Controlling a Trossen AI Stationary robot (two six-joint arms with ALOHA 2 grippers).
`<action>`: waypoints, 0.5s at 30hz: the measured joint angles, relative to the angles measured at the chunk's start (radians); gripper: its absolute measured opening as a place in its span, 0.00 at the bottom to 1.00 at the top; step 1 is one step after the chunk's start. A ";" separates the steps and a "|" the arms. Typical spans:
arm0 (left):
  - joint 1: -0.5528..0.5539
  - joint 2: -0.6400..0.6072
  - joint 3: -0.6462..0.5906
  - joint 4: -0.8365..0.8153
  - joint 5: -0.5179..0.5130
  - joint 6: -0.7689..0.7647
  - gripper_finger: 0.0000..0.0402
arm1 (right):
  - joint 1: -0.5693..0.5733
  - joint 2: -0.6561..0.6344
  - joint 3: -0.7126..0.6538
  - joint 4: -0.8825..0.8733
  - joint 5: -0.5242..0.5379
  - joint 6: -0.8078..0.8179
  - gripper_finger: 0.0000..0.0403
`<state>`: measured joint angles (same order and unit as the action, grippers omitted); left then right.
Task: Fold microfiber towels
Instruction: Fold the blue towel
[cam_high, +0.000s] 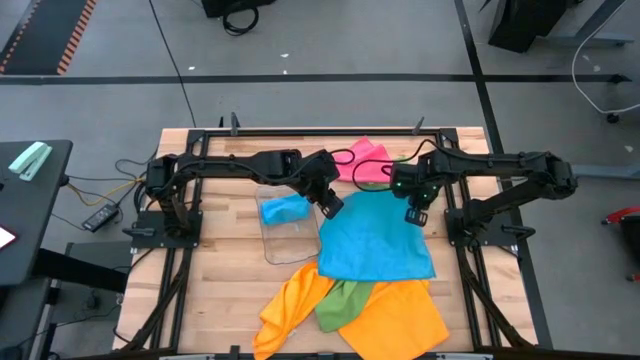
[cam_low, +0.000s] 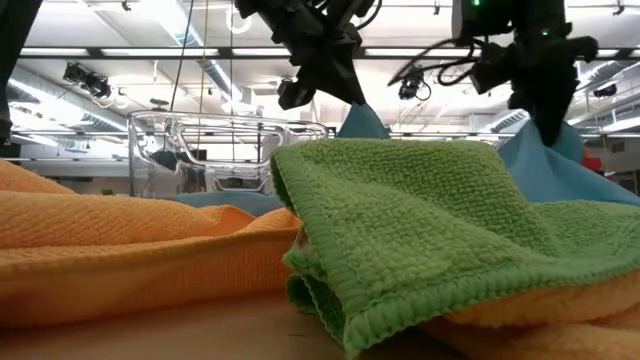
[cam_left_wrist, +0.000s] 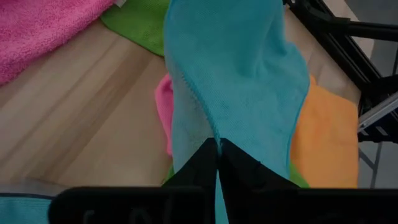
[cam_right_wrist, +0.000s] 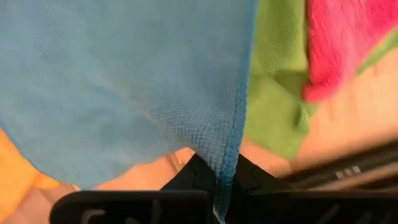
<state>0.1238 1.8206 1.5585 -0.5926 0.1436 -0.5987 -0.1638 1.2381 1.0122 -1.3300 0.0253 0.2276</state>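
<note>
Jaws of both arms pinch blue towel (cam_high: 375, 240) corners above table (cam_high: 215, 275)

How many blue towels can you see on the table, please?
2: a large blue towel mid-table, its far corners held by both tools, and a smaller blue one in the clear tray. Others may be hidden.

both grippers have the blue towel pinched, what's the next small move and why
Probably carry both corners forward over the sky blue microfiber towel toward its near edge. The left gripper and right gripper are each shut on a far corner, lifted off the table, and the rest hangs down over the orange and green towels, ready to fold in half.
</note>
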 joint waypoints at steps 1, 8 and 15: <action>0.000 0.000 0.000 0.000 -0.001 0.000 0.07 | 0.000 0.000 0.000 -0.012 0.004 -0.003 0.04; 0.002 0.000 0.000 -0.001 -0.001 0.001 0.04 | 0.000 0.000 0.000 -0.036 0.006 -0.077 0.04; 0.001 0.000 0.000 -0.001 -0.001 0.000 0.05 | -0.013 0.000 0.000 -0.026 0.060 -0.195 0.14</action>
<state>0.1249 1.8206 1.5585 -0.5938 0.1425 -0.5991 -0.1766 1.2381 1.0126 -1.3559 0.0849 0.0325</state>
